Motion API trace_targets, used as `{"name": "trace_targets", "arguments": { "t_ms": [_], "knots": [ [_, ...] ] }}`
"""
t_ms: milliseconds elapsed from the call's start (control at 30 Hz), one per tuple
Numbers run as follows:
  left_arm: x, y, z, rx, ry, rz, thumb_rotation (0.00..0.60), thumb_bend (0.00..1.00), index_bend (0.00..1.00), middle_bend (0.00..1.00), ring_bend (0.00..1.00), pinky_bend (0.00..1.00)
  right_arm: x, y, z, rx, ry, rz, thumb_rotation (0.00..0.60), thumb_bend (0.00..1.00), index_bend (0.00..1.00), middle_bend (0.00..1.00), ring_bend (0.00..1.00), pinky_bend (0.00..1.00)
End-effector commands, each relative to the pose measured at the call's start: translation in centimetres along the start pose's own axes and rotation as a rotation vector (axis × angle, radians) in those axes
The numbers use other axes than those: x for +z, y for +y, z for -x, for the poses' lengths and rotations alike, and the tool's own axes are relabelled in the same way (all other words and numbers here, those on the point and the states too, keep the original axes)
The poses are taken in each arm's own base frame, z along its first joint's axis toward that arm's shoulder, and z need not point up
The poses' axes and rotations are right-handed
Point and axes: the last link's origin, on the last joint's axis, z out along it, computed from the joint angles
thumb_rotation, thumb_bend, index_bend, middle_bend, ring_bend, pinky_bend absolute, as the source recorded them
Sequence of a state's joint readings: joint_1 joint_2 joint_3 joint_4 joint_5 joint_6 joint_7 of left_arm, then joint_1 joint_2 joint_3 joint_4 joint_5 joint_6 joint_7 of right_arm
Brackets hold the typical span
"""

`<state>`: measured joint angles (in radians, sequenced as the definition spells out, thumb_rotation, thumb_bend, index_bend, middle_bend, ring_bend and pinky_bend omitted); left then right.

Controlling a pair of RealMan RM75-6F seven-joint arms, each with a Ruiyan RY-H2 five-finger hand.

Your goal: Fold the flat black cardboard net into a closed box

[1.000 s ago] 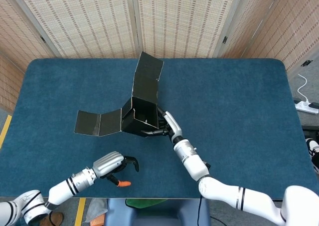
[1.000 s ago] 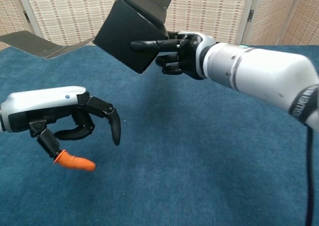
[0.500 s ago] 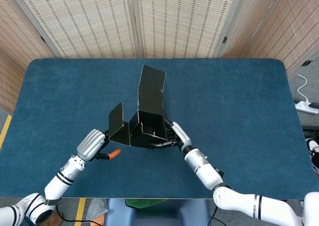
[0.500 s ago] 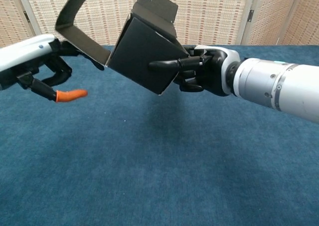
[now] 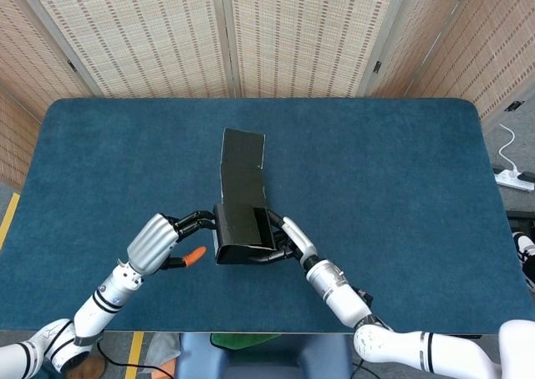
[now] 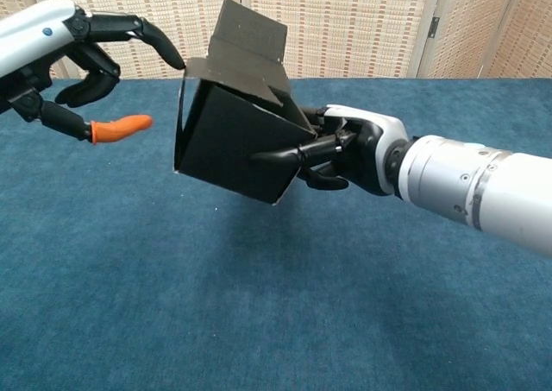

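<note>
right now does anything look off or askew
The box is held tilted off the table by the right hand, and its lid flap stands open. The left hand has one orange fingertip.

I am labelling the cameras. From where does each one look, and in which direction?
Head view: high above, looking down on the blue table; shows both forearms and hands.
Chest view: low, looking forward across the table to the screens; shows the right forearm and both hands.
Shared: black box, left hand, right hand.
</note>
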<state>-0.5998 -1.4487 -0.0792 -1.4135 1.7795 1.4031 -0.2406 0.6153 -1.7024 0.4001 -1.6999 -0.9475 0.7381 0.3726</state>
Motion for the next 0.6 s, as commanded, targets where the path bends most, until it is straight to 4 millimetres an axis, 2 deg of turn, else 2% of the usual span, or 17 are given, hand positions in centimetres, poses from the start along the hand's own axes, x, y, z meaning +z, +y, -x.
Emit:
{"name": "trace_targets", "arguments": {
  "t_ms": [33, 367, 600],
  "knots": [
    [0.8, 0.1, 0.5, 0.012, -0.004, 0.033, 0.6, 0.36, 0.39, 0.4, 0.88, 0.9, 0.3, 0.5, 0.3, -0.047, 0.007, -0.003, 0.6, 0.23, 0.5, 0.52, 0.79, 1.0],
    [2.2, -1.5, 3.7, 0.184, -0.082, 0.141, 0.6, 0.36, 0.41, 0.4, 0.86, 0.9, 1.9, 2.8, 0.4, -0.182, 0.047, 0.019, 0.6, 0.23, 0.49, 0.52, 0.78, 1.0],
    [2.9, -2.9, 6.8, 0.181, -0.127, 0.132, 0.6, 0.36, 0.42, 0.41, 0.86, 0.9, 3.3, 4.6, 0.5, -0.235, 0.053, 0.042, 0.6, 0.23, 0.49, 0.52, 0.78, 1.0]
  ]
}}
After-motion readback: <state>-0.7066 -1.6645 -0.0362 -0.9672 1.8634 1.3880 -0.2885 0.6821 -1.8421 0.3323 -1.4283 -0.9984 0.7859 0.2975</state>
